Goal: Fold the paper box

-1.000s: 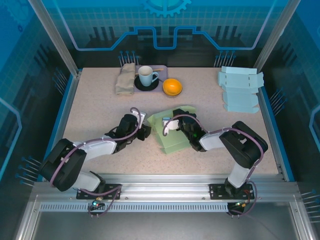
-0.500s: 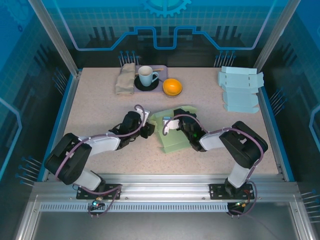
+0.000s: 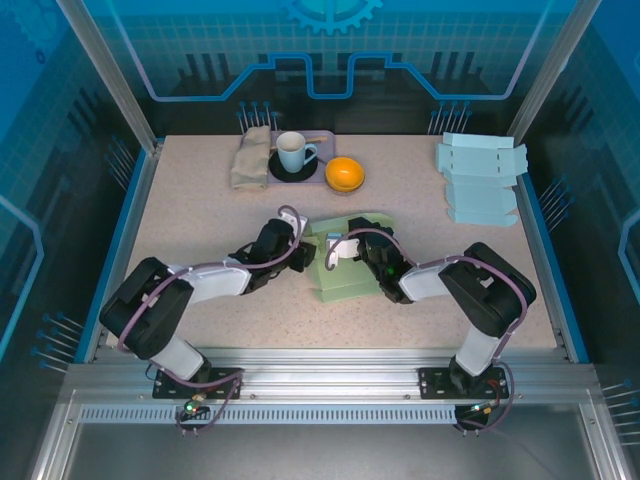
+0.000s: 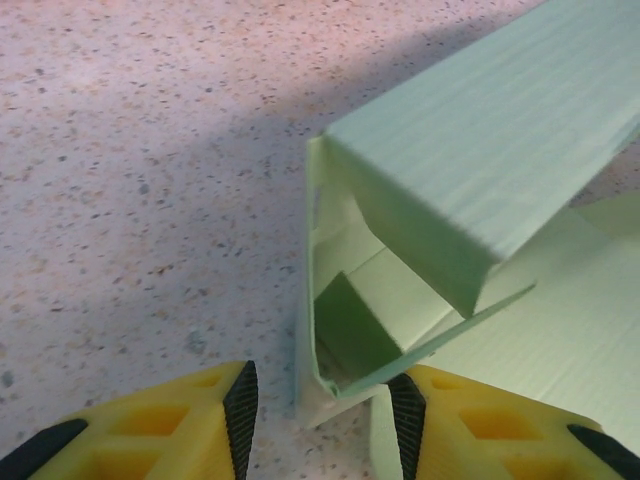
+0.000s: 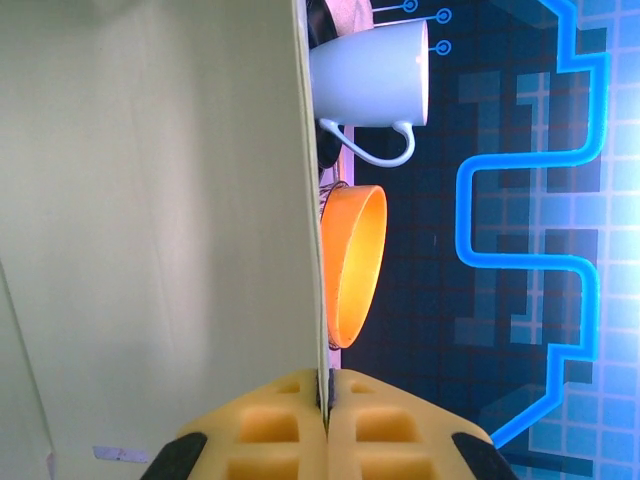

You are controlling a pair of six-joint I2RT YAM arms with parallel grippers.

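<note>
The light-green paper box [image 3: 345,272] lies partly folded in the middle of the table. My left gripper [image 3: 303,254] is at its left edge. In the left wrist view that gripper [image 4: 320,420] stands open astride the box's near corner [image 4: 318,380]; the right pad [image 4: 406,420] lies against a green flap, while the left pad [image 4: 242,415] is clear of the wall. A raised green panel [image 4: 480,170] slants above the corner. My right gripper [image 3: 348,246] is over the box's top, and in its wrist view it [image 5: 327,395] is shut on the thin edge of an upright green panel [image 5: 160,220].
At the back stand a light-blue cup [image 3: 293,152] on a dark saucer, an orange bowl [image 3: 344,174] and a folded cloth [image 3: 250,155]. A stack of pale-blue flat box blanks [image 3: 480,180] lies back right. Framed glass walls enclose the table.
My left arm has reached rightward until its gripper straddles the box's left corner. The box's left side has been nudged slightly. The right gripper has kept its hold and place.
</note>
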